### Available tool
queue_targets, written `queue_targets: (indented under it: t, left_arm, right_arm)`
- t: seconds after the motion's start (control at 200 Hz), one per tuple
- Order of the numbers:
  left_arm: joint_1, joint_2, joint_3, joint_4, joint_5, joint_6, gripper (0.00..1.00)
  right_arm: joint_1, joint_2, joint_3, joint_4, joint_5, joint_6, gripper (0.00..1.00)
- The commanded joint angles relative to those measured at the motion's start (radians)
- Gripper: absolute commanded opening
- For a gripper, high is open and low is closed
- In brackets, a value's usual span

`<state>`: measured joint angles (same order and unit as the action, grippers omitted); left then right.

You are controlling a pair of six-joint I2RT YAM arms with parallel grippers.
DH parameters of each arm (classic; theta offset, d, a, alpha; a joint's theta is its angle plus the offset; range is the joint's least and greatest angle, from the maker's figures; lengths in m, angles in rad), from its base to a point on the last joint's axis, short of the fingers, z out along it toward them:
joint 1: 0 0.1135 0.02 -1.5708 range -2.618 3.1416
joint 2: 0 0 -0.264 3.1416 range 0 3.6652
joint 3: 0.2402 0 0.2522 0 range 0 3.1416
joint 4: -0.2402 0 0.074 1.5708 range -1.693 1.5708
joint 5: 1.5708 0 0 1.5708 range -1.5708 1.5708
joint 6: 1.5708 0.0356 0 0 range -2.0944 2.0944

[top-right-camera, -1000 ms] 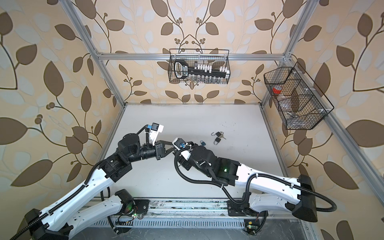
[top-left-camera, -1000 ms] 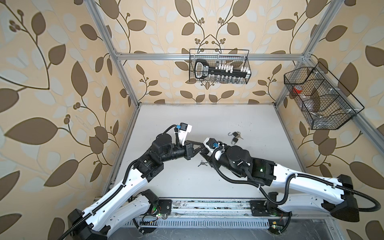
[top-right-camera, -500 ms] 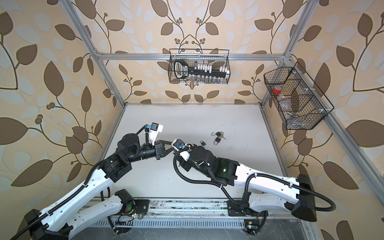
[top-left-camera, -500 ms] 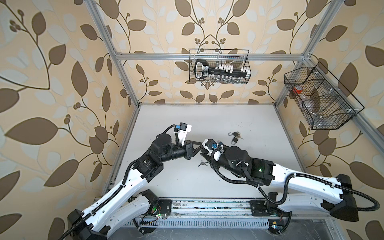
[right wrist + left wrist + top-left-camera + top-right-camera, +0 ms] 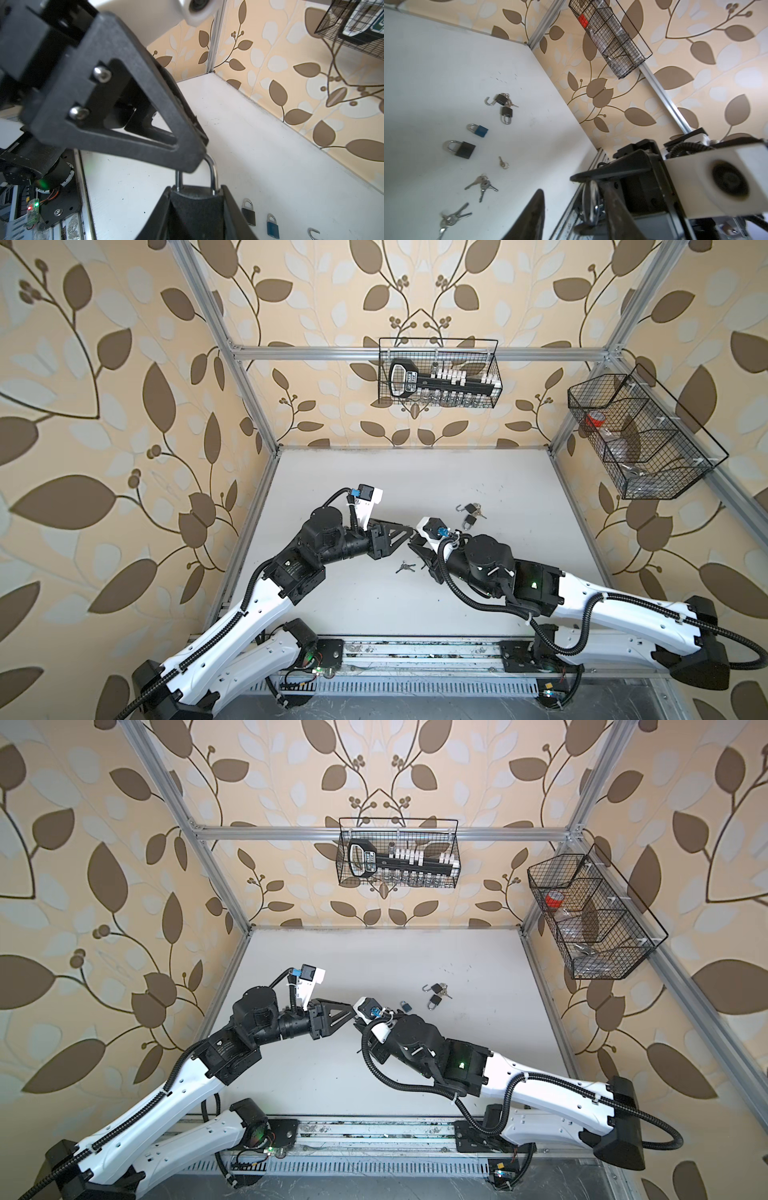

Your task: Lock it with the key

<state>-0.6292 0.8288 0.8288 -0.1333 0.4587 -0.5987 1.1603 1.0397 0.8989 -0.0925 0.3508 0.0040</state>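
My right gripper [image 5: 195,188] is shut on the body of a black padlock [image 5: 195,205]. Its silver shackle [image 5: 212,170] sticks out past the fingertips, both legs meeting the body. In the left wrist view that shackle [image 5: 589,199] stands edge-on between the parted fingers of my open left gripper [image 5: 571,187], close to one finger. Both top views show the left gripper [image 5: 409,531] and the right gripper [image 5: 414,546] tip to tip above the table's middle. Below them a bunch of keys [image 5: 405,568] lies on the table. More keys [image 5: 481,185] and a single key [image 5: 502,163] lie nearby.
Other padlocks lie behind the right wrist: a black one [image 5: 464,149], a blue one [image 5: 406,1006], another black one [image 5: 469,523] and one with its shackle open [image 5: 469,508]. Wire baskets hang on the back wall [image 5: 438,377] and the right wall [image 5: 640,439].
The left gripper's jaws have opened off the shackle. The right gripper's jaws have closed onto the padlock's body. Both arms have stayed almost in place.
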Motion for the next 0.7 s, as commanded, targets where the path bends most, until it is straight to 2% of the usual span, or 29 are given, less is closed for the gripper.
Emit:
queue_targets:
  t: [0.0,0.135,0.16,0.19,0.365,0.695]
  left_arm:
    - [-0.005,-0.039,0.077,-0.113,-0.165,0.064,0.7]
    - [-0.003,-0.013,0.129,-0.293,-0.39,0.077,0.84]
    - [-0.003,-0.005,0.136,-0.329,-0.425,0.078,0.94]
    - [-0.003,0.007,0.141,-0.366,-0.462,0.075,0.99]
    - [-0.003,0.072,0.134,-0.471,-0.542,0.069,0.99]
    - [-0.002,0.137,0.102,-0.518,-0.644,0.068,0.99]
  right_arm:
    - [-0.01,-0.047,-0.044,0.03,0.049,0.036,0.0]
    - [-0.062,-0.07,-0.084,0.001,0.028,0.101,0.0]
    - [-0.08,-0.07,-0.089,-0.005,0.01,0.117,0.0]
    - [-0.101,-0.066,-0.095,-0.01,-0.012,0.135,0.0]
    - [-0.248,0.029,-0.072,-0.085,-0.181,0.209,0.0]
    - [-0.35,0.274,-0.017,-0.087,-0.32,0.253,0.0]
